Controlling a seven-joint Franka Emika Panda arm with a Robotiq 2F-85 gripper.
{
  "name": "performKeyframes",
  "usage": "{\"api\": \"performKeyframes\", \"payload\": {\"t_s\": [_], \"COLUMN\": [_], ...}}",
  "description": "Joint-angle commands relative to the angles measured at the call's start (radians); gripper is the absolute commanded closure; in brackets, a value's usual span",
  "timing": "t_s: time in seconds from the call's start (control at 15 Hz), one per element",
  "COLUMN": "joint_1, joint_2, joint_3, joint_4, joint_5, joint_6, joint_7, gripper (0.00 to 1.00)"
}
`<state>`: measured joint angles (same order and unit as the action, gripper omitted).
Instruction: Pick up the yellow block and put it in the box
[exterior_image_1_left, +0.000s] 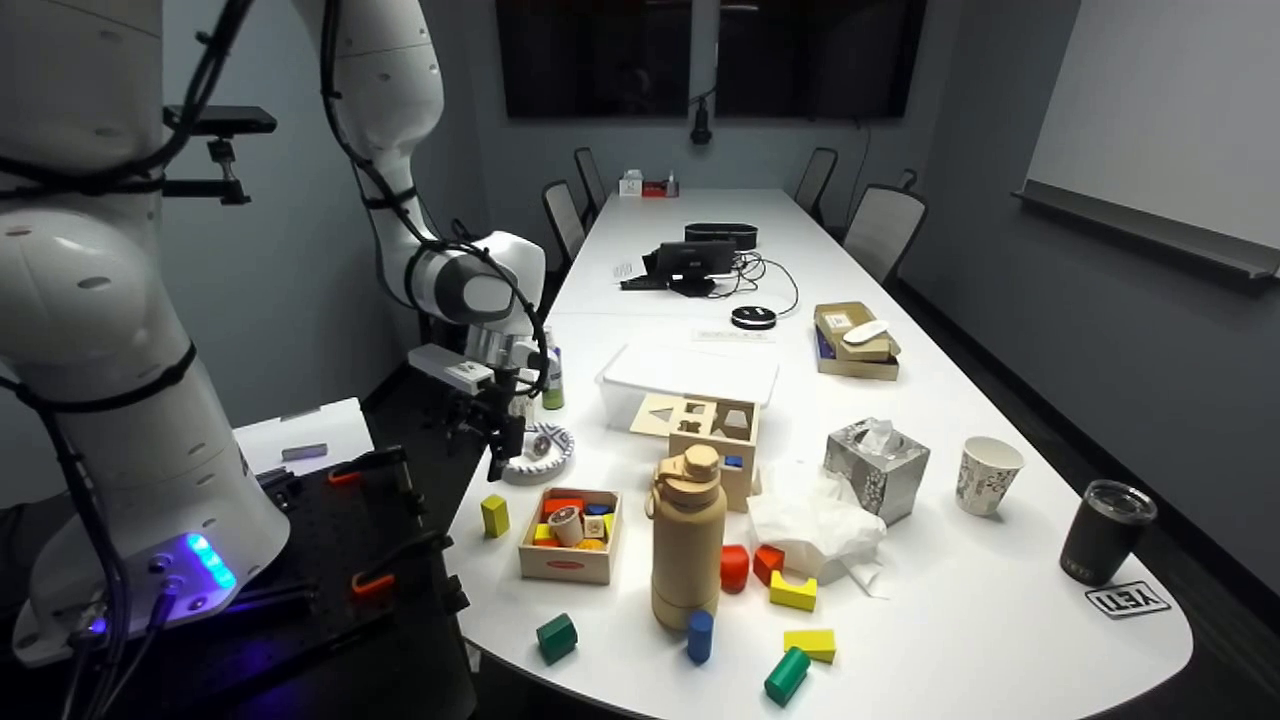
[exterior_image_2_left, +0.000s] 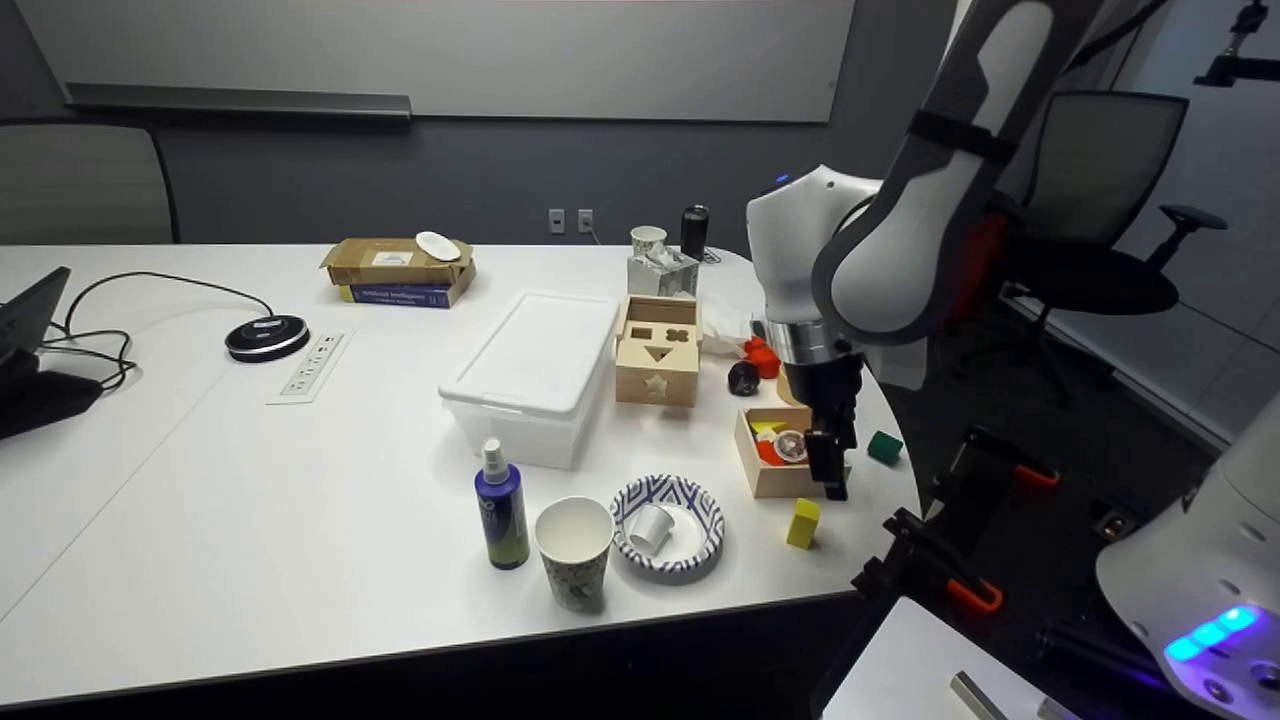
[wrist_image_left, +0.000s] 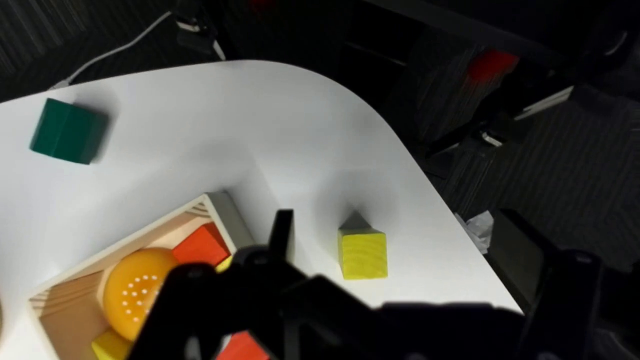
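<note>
The yellow block (exterior_image_2_left: 803, 524) stood upright on the table (exterior_image_2_left: 400, 560), ungripped. The step in hand was judged to be the approach; the next move called for slight centring, then a straight descent. Above the block the gripper (wrist_image_left: 395, 237) pointed downward, jaws well apart, nothing held. Just beyond, in an exterior view, stood the shallow wooden box (exterior_image_2_left: 785, 482); farther off, the taller shape-sorter box (exterior_image_2_left: 660, 370). Which was the target could not be determined.
</note>
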<state>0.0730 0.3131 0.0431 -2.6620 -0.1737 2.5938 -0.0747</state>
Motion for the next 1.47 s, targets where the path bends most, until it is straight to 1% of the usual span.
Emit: {"api": "performKeyframes", "payload": {"t_s": [0.0, 0.4, 0.6, 0.93, 1.4], "joint_1": [0.014, 0.029, 0.04, 0.048, 0.071], "joint_2": [0.077, 0.186, 0.213, 0.261, 0.32], "joint_3": [-0.005, -0.026, -0.039, -0.036, -0.057], "joint_4": [0.033, 0.088, 0.11, 0.145, 0.161], "joint_5": [-0.033, -0.087, -0.119, -0.129, -0.127], "joint_6": [0.032, 0.078, 0.132, 0.205, 0.211], "joint_7": [-0.009, -0.011, -0.012, -0.015, -0.01], "gripper": [0.0, 0.0, 0.0, 0.0, 0.0]}}
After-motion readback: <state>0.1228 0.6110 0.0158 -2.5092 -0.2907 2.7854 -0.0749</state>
